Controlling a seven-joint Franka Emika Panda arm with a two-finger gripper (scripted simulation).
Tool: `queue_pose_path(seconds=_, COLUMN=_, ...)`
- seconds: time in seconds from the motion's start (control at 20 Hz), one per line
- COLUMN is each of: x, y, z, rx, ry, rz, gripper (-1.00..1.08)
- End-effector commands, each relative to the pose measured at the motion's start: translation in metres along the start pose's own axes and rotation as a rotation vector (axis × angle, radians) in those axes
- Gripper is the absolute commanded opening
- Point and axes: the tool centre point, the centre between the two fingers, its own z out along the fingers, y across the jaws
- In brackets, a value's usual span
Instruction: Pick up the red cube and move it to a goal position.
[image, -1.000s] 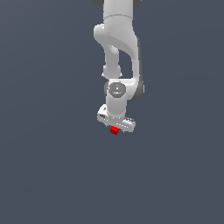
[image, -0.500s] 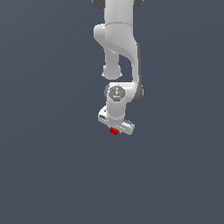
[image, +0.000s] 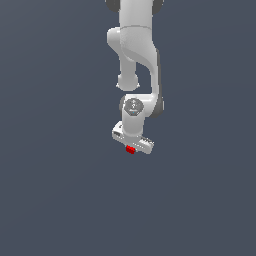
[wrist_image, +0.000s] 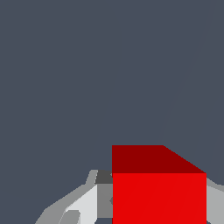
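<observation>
We saw the tool (image: 131, 148) pinching the cube (image: 130, 149) between its fingers (wrist_image: 94, 199), and judged a shallow grip could let it slip in transit.

small bright red plain-faced cube (image: 130, 149): one item, matte, unmarked. sits directly under the white gripper (image: 131, 146), partly covered by it in the exterior view. in the wrist view the cube (wrist_image: 158, 188) shows two faces, one darker, flanked by grey fingers (wrist_image: 83, 205).
</observation>
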Motion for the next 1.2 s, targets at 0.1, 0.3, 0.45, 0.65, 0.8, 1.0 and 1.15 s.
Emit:
queue_pose_path(seconds=0.1, x=0.003, y=0.001, z=0.0, rx=0.0, ry=0.0, rz=0.0, gripper=-1.0)
queue_pose_path(seconds=0.3, x=0.013, y=0.005, z=-0.001, rx=0.0, ry=0.0, rz=0.0, gripper=-1.0)
queue_pose_path(seconds=0.45, x=0.026, y=0.011, z=-0.001, rx=0.0, ry=0.0, rz=0.0, gripper=-1.0)
queue_pose_path(seconds=0.65, x=0.049, y=0.019, z=-0.002, rx=0.0, ry=0.0, rz=0.0, gripper=-1.0)
queue_pose_path(seconds=0.8, x=0.068, y=0.026, z=-0.003, rx=0.0, ry=0.0, rz=0.0, gripper=-1.0)
queue_pose_path(seconds=1.0, x=0.087, y=0.033, z=-0.004, rx=0.0, ry=0.0, rz=0.0, gripper=-1.0)
queue_pose_path(seconds=1.15, x=0.096, y=0.036, z=-0.004, rx=0.0, ry=0.0, rz=0.0, gripper=-1.0)
